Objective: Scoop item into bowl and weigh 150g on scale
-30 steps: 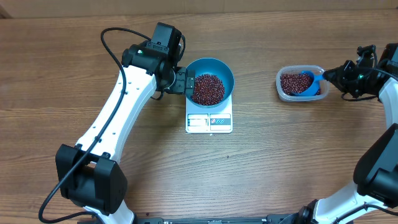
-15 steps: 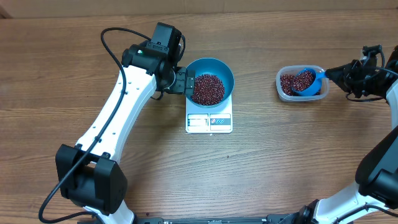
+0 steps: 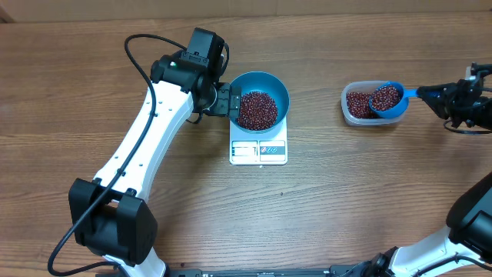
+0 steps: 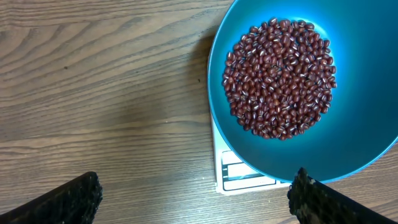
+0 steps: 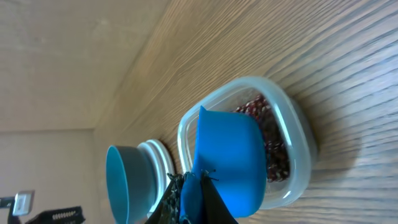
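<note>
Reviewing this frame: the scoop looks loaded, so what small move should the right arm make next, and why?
Probably carry the scoop level and leftward toward the blue bowl on the scale. The right gripper is shut on its handle, and the scoop sits heaped with beans above the tub, not yet tipped.

Bright, even light, soft shadows, sharp focus; no glare or blur.

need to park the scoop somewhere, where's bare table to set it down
Bare wood lies between the scale and the tub, and on the table in front of the scale. Crowded: the left pincer close beside the bowl, the scoop over the tub.
</note>
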Controlling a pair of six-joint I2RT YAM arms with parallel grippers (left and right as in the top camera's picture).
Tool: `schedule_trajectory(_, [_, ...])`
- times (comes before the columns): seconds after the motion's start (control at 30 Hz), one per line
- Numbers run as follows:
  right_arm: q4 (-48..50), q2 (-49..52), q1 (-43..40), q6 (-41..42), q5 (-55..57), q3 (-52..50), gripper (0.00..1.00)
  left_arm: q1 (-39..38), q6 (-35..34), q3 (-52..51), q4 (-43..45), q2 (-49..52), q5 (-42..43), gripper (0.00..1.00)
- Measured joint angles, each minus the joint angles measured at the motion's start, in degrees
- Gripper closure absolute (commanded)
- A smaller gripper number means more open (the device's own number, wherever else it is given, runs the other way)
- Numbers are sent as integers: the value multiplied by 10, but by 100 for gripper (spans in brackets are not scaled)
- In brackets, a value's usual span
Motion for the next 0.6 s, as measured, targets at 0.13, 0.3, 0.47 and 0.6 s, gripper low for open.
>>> schedule_trajectory(0.13, [-2, 0, 0, -12, -6, 0, 96, 0, 0, 0, 13, 0, 0, 0])
schedule_trajectory(0.3, [-7, 0, 0, -33, -13, 0, 96, 0, 0, 0, -17, 0, 10, 0])
schedule_trajectory(0.47, [-6, 0, 0, -39, -13, 0, 96, -1, 1, 2, -111, 0, 42, 1])
schedule_trajectory(0.6, [-7, 0, 0, -41, -13, 0, 96, -16, 14, 2, -147, 0, 59, 0])
